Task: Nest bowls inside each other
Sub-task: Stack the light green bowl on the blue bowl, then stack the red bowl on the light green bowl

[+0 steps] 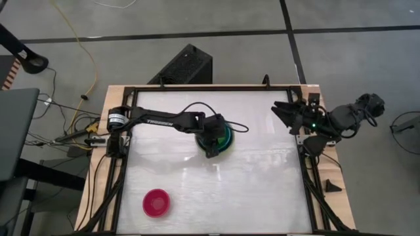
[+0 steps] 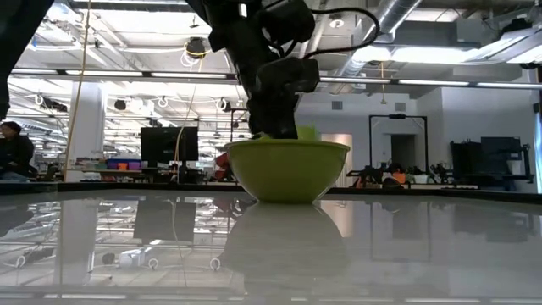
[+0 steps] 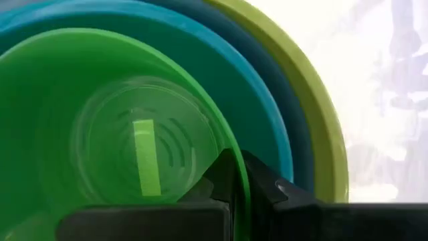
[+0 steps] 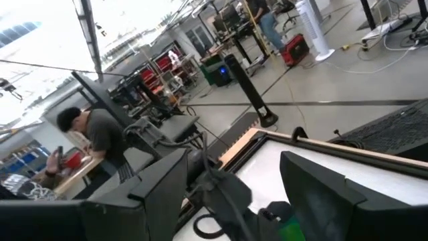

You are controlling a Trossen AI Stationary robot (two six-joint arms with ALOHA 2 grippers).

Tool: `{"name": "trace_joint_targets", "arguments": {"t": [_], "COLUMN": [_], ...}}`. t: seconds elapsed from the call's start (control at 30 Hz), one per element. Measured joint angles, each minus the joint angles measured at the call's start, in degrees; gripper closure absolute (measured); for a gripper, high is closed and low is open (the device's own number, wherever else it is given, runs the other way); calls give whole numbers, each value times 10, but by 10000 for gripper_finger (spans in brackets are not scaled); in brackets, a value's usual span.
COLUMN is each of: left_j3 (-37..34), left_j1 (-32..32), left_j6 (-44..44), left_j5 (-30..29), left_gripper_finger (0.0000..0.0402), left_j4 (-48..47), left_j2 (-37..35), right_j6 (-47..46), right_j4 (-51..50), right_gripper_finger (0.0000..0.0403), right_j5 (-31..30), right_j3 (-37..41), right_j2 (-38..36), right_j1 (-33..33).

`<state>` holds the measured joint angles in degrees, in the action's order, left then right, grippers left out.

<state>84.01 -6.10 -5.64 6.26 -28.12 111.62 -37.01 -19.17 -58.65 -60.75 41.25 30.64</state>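
Several bowls stand nested at the table's middle (image 1: 228, 137). The large olive-green bowl (image 2: 288, 169) is outermost and rests on its base. Inside it are a blue bowl (image 3: 297, 127), a teal bowl (image 3: 200, 47) and the small lime green bowl (image 3: 67, 100). My left gripper (image 3: 234, 167) reaches down into the stack and is shut on the lime green bowl. A small magenta bowl (image 1: 157, 203) sits alone near the front left. My right gripper (image 1: 282, 111) is open with nothing between its fingers, held high at the table's right edge, level and pointing toward the table's left edge. My left gripper pinches the lime green bowl's rim (image 3: 244, 201), one finger inside the bowl and one outside it. The fingers slant down from above. The bowl sits upright inside the teal bowl, its rim (image 2: 305, 133) showing just above the olive-green rim; whether its base rests there I cannot tell.
The table's white surface (image 1: 262, 190) stretches bare between the stack and the front and right edges. The table's black frame (image 1: 308, 170) runs along its sides. A person sits at a desk (image 4: 93, 140) in the room beyond.
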Motion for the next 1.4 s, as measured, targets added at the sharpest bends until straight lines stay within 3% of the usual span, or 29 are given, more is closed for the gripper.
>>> {"name": "trace_joint_targets", "arguments": {"t": [0.17, 0.3, 0.57, 0.8, 0.93, 1.1, 1.3, 1.4], "left_j3": [0, 0, 0, 0, 1, 1, 1, 0], "left_j1": [-9, -12, -13, -49, -59, -33, 25, 56], "left_j6": [-12, -20, -45, -104, -103, -55, -25, -29], "left_j5": [35, 72, 90, 200, 218, 216, 160, 145], "left_gripper_finger": [396, 367, 234, 142, 132, 136, 136, 136], "left_j4": [11, 25, 26, 40, -1, -132, -296, -333], "left_j2": [0, 0, 0, -41, -85, -138, -184, -200], "right_j6": [0, 0, 0, 0, 0, 1, 2, 10], "right_j4": [4, 5, 5, -1, -3, -7, -19, -19], "right_gripper_finger": [129, 129, 129, 129, 129, 129, 129, 129], "right_j5": [0, 0, 0, 1, 2, 2, 2, 2], "right_j3": [0, 0, 0, 0, 0, 0, 0, 0], "right_j2": [0, 0, 0, 0, 0, 0, 0, 0], "right_j1": [12, 13, 13, 13, 13, 13, 13, 13]}}
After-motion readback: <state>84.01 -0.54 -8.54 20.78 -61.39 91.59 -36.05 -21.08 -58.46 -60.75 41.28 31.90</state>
